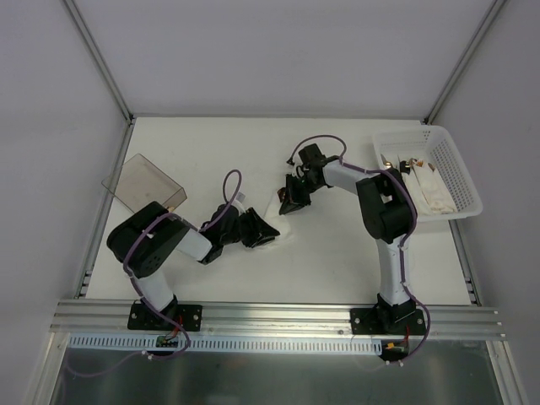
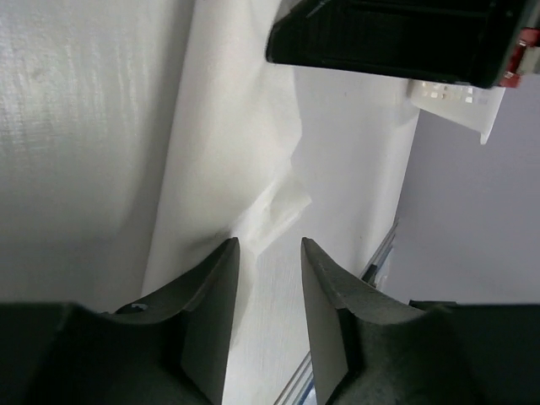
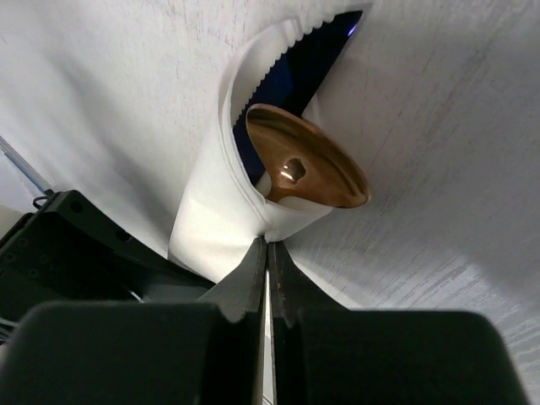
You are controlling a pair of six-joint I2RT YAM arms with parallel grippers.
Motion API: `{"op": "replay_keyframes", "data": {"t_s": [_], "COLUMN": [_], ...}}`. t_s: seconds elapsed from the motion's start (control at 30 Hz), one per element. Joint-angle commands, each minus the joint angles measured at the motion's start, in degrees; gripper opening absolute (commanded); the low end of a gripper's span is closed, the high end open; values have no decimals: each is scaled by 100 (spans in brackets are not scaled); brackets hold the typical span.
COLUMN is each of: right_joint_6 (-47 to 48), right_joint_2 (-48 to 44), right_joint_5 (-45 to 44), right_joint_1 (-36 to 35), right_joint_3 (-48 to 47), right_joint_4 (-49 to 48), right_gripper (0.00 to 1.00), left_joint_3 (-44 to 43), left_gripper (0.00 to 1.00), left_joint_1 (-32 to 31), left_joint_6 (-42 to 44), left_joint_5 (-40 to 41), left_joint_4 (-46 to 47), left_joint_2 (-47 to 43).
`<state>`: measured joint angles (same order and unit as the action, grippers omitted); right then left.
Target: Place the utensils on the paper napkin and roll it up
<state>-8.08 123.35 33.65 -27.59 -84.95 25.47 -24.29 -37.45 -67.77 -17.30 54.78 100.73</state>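
Note:
The white paper napkin (image 1: pixel 282 223) lies mid-table between my two grippers. In the right wrist view the napkin (image 3: pixel 215 219) is folded over into a loop around a tan-brown spoon (image 3: pixel 308 169), whose bowl sticks out of the fold. My right gripper (image 3: pixel 267 243) is shut on the napkin's folded edge; it also shows in the top view (image 1: pixel 291 200). My left gripper (image 2: pixel 270 245) is open and empty, low over the napkin's near side (image 2: pixel 245 160), with the right gripper's body (image 2: pixel 388 38) just beyond it. A dark blue serrated knife blade also sticks out of the fold beside the spoon.
A white perforated basket (image 1: pixel 462 173) at the right edge holds several rolled napkins. A clear smoky plastic container (image 1: pixel 143 181) lies at the far left. The aluminium rail (image 1: pixel 278 316) runs along the near edge.

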Motion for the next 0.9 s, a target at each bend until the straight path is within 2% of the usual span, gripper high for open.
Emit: {"op": "replay_keyframes", "data": {"t_s": [0.0,0.17,0.4,0.47,0.7,0.87], "right_joint_6": [-27,-97,-98,-89,-159,-308], "right_joint_2": [-381,-628,-839,-856,-926,-1050], "right_joint_5": [194,493,704,757,959,1231], "right_joint_1": [114,131,132,140,158,175], "right_joint_3": [127,329,461,488,602,672], "right_joint_4": [-438,-841,-1141,-1202,-1405,-1677], "right_gripper": [0,0,0,0,0,0], "left_joint_3": [-23,-250,-330,-365,-330,-278], "left_gripper": [37,42,53,58,59,60], "left_joint_1": [-17,-17,282,484,783,836], "left_joint_6": [624,1256,1635,1749,1855,1794], "left_joint_5": [218,560,974,896,605,360], "left_joint_4": [-934,-2038,-3156,-3298,-3369,-3028], "left_joint_2": [-622,-1642,-2952,-3032,-2902,-2620]}}
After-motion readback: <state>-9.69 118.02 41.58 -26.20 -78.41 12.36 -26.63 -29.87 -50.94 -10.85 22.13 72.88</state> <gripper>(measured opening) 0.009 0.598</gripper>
